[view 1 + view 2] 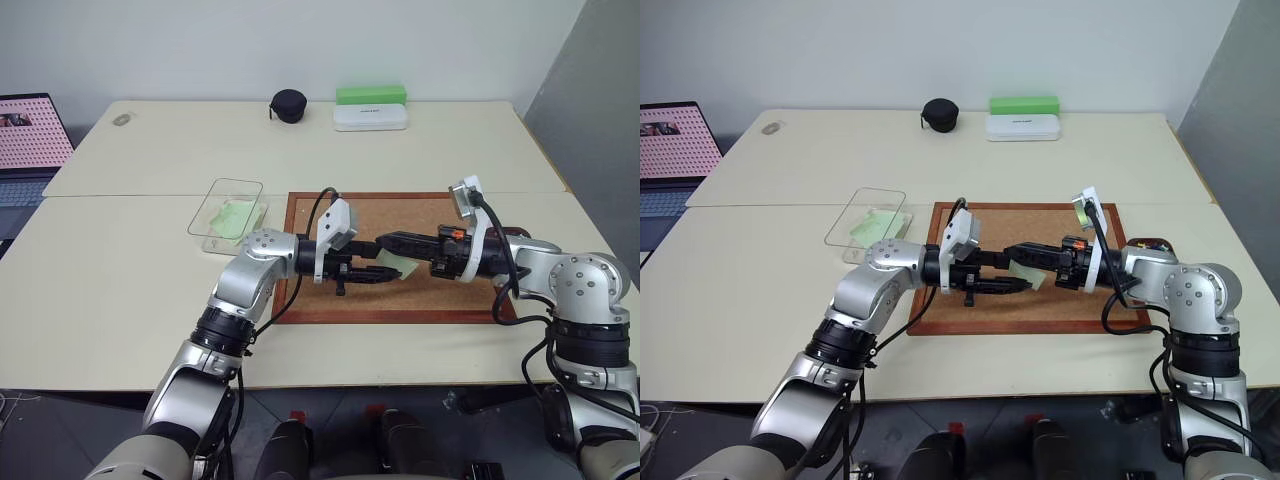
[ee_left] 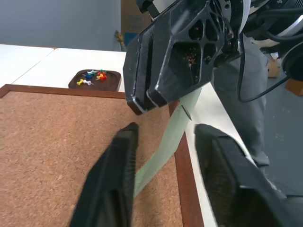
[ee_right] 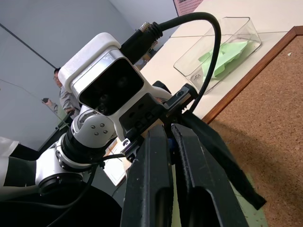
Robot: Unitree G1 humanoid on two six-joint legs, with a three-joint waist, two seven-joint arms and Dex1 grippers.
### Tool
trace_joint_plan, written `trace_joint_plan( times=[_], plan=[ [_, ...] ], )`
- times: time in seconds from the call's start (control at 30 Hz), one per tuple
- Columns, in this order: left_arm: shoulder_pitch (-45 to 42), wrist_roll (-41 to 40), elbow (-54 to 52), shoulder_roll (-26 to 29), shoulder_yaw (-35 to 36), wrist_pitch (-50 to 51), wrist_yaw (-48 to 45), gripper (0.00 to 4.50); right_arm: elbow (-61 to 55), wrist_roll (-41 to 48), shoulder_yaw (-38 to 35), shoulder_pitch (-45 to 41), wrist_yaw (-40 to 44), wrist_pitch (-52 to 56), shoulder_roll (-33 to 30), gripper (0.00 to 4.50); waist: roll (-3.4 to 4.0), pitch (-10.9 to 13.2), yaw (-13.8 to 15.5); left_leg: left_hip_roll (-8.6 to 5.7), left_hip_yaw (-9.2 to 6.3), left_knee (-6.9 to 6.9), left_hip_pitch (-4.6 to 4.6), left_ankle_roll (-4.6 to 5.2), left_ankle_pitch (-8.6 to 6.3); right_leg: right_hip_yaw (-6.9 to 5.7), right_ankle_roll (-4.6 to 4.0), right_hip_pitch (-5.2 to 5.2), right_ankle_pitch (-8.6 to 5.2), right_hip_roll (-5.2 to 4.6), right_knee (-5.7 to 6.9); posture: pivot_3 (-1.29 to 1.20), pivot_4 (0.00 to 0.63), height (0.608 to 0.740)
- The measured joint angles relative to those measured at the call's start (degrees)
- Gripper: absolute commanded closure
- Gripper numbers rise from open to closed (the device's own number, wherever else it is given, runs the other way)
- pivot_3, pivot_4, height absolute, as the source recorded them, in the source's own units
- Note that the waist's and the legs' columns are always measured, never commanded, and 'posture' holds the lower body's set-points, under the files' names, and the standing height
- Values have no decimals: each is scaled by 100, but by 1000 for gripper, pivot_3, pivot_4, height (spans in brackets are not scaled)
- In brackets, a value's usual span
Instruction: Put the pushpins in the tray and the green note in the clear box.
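The green note [image 2: 166, 144] hangs edge-on over the cork board [image 1: 420, 215], a pale green slip. My right gripper [image 2: 151, 104] is shut on its upper edge, arm reaching in level from the right. The left gripper [image 2: 165, 130] faces it from the left, fingers [image 2: 118, 175] apart on either side of the note without touching it. In the head views both grippers meet over the board's middle, with the note [image 1: 398, 266] between them. The clear box [image 1: 236, 183] sits left of the board and holds pale green paper [image 1: 236, 216]. The dark tray [image 2: 75, 85] holds several coloured pushpins [image 2: 94, 75].
At the table's far edge stand a black round pouch [image 1: 289, 105], a bright green block [image 1: 370, 94] and a white case [image 1: 370, 117]. A laptop [image 1: 30, 140] sits at the far left. A person [image 3: 60, 92] stands in the background beyond the table.
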Motion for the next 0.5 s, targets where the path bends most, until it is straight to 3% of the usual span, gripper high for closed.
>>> trace_joint_plan(
  times=[0.2, 0.5],
  plan=[
    [3, 81, 4, 2, -12, -194, 48, 4424, 58, -124, 152, -1, 14, -177, -1, 4500, 0, 0, 2, -1, 0, 0, -1, 0, 0, 0, 0, 0, 0, -1, 0, 0, 150, 740],
    [127, 289, 0, -26, -94, -675, 207, 4495, 93, -229, 214, 28, 24, -235, -5, 4500, 0, 0, 6, -1, 0, 1, -2, 0, 0, 0, -2, 0, 2, -1, -1, 0, 150, 740]
  ],
)
